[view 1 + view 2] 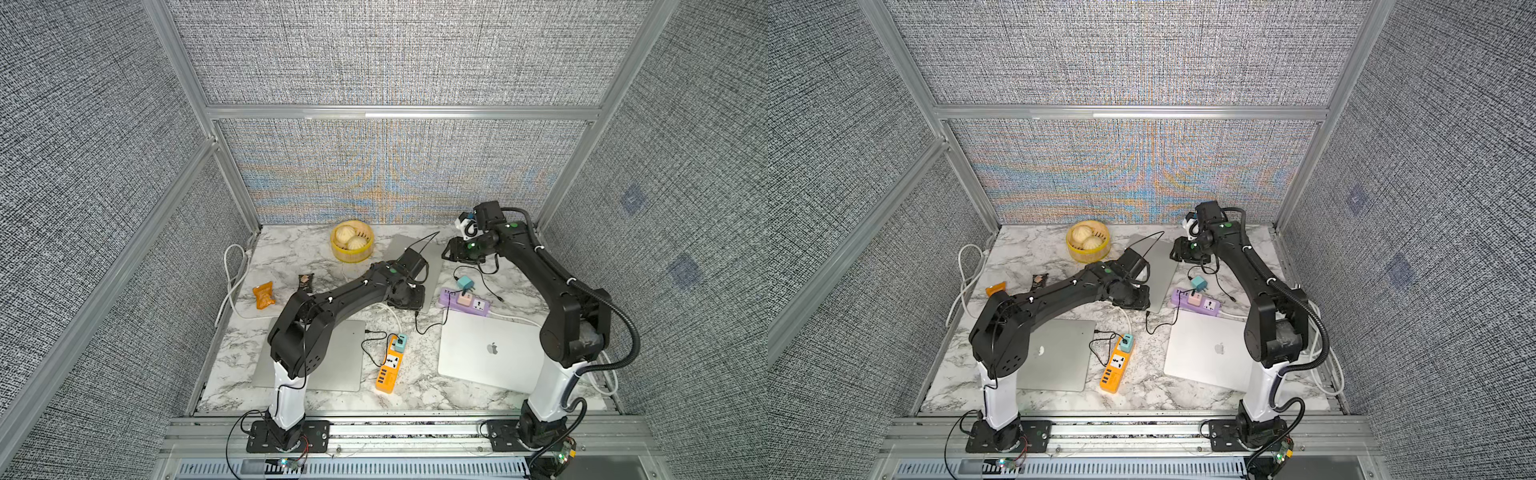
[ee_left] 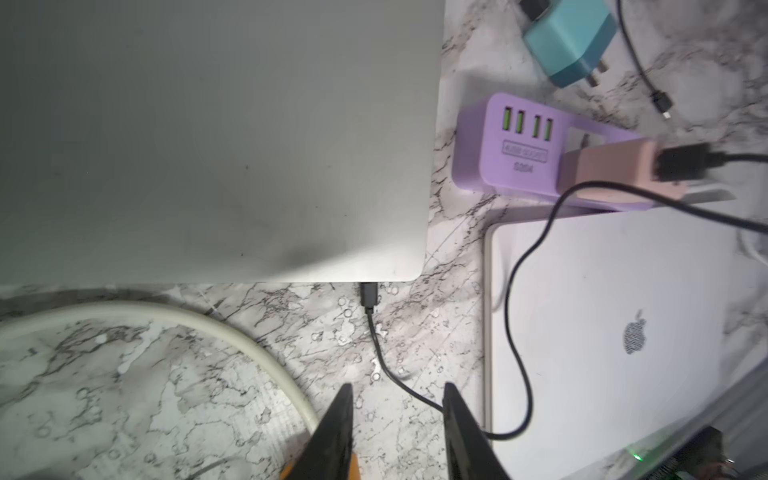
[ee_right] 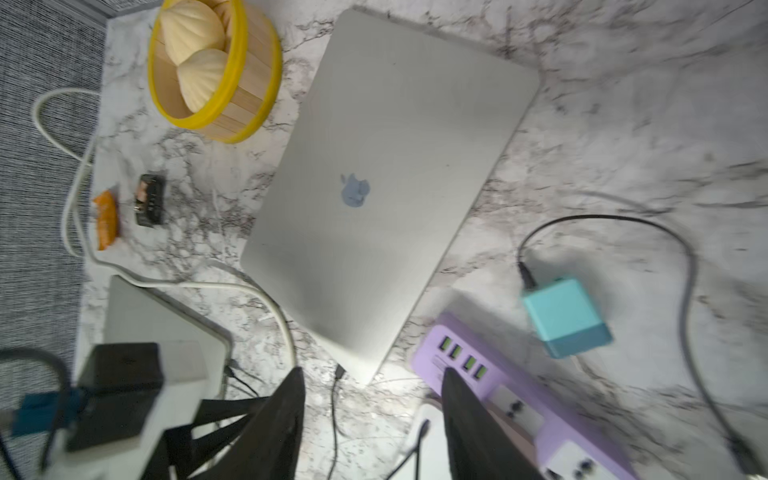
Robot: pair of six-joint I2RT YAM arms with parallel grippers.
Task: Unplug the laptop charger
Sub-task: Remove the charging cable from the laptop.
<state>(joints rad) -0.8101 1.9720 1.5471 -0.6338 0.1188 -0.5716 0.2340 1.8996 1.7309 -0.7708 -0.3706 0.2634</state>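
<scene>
Left gripper point(image 2: 398, 388): held low over the counter point(image 2: 166, 395), fingers spread, nothing pinched; the cable point(image 2: 506, 299) is seen running past one finger.
Plug point(image 2: 369, 293): small and black, seated in the near edge of the far laptop point(image 2: 208, 145), close to its right corner, just ahead of the left gripper.
Cable: thin, black and limp; it is looped over the right laptop point(image 2: 623, 332) to a pink adapter point(image 2: 606, 170) seated in the purple strip point(image 2: 511, 141).
Handling: the plug is judged light, rigid and smooth, kept in by friction only; the cable is soft and would likely slip or strain if pulled.
Hold: the plug's hard body is best pinched across its flat faces and drawn straight out toward the near side; the far laptop may slide, being smooth metal on polished stone.
Right gripper point(image 3: 372, 372): raised to the right of the far laptop, fingers spread, empty.
Materials: matt grey metal lids with rounded corners; glossy veined marble; moulded plastic strip and adapter.
</scene>
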